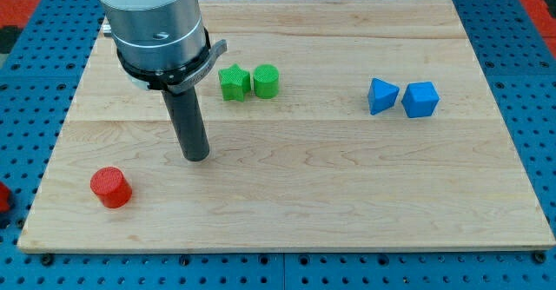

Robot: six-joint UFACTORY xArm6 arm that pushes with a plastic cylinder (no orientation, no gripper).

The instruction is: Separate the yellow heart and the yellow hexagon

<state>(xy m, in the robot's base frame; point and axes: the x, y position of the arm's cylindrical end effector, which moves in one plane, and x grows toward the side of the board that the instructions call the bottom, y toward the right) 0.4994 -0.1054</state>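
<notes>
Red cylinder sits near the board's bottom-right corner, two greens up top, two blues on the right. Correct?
Not quite: the red cylinder sits near the board's bottom-left corner, as the camera view shows. The green star and green cylinder up top and both blue blocks are as stated.

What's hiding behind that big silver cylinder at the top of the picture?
Only the wooden board shows around the silver cylinder; whatever lies behind it is covered. No yellow blocks are visible anywhere. My tip sits below it, lower left of the green star.

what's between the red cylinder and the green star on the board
In the camera view, my tip stands on the line between the red cylinder and the green star; otherwise that stretch is bare wood.
</notes>
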